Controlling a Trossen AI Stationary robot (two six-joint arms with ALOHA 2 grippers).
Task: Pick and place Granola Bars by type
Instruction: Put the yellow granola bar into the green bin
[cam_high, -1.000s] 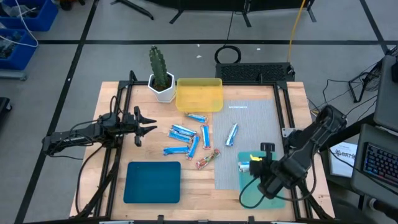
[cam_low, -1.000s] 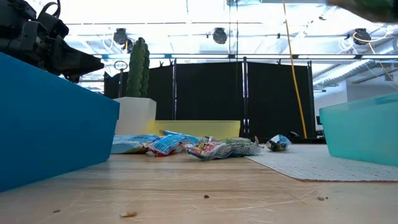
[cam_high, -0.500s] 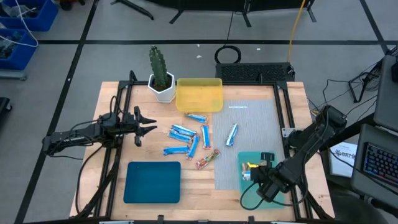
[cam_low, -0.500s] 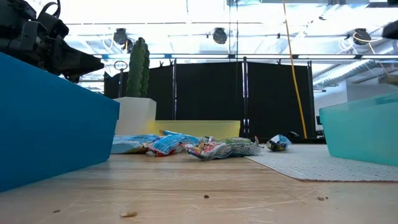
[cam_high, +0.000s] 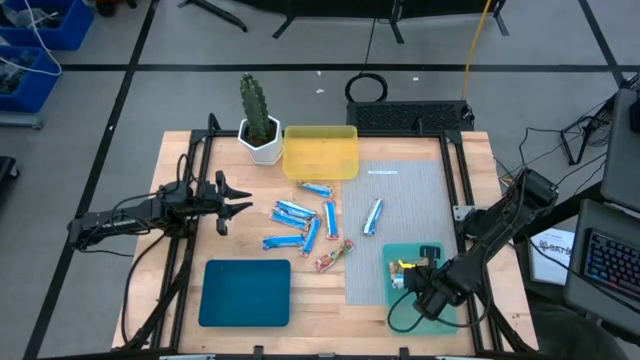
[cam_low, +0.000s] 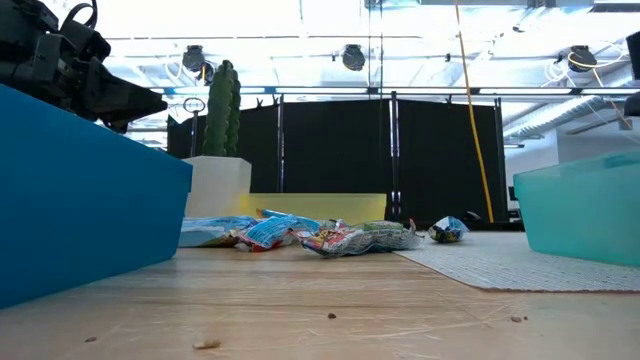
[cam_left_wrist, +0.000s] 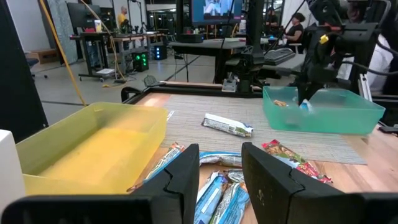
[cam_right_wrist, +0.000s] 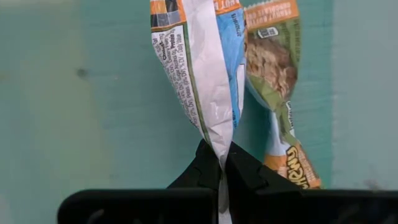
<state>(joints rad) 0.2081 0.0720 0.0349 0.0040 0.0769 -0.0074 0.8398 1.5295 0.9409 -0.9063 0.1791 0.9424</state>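
Observation:
My right gripper (cam_high: 408, 276) is shut on a blue-and-white granola bar (cam_right_wrist: 198, 68) and points down over the light teal tray (cam_high: 440, 320) at the near right. A tan-and-green bar (cam_right_wrist: 273, 87) lies on that tray's floor beside it. Several blue bars (cam_high: 300, 222) and a reddish one (cam_high: 335, 257) lie loose on the wood in the middle, and one blue bar (cam_high: 373, 215) lies on the grey mat. My left gripper (cam_high: 238, 205) hovers level at the table's left, open with nothing between its fingers (cam_left_wrist: 186, 177). My right gripper pinches the crimped end of the bar's wrapper (cam_right_wrist: 219, 149) between its two fingertips, coming from above and pointing down. The bar hangs lengthwise below the fingers, inside the light teal tray. Whether its lower end touches the tray floor I cannot tell.
A yellow tray (cam_high: 320, 152) and a potted cactus (cam_high: 258, 120) stand at the far edge. A dark teal tray (cam_high: 245, 292) sits at the near left. The grey mat (cam_high: 400, 200) covers the right half. Black frame rails (cam_high: 190, 240) run along both sides.
My right gripper has gone down into the light teal tray, tipping steeper toward pointing straight down, with the bar still hanging from its shut fingers. The loose bars have not moved.

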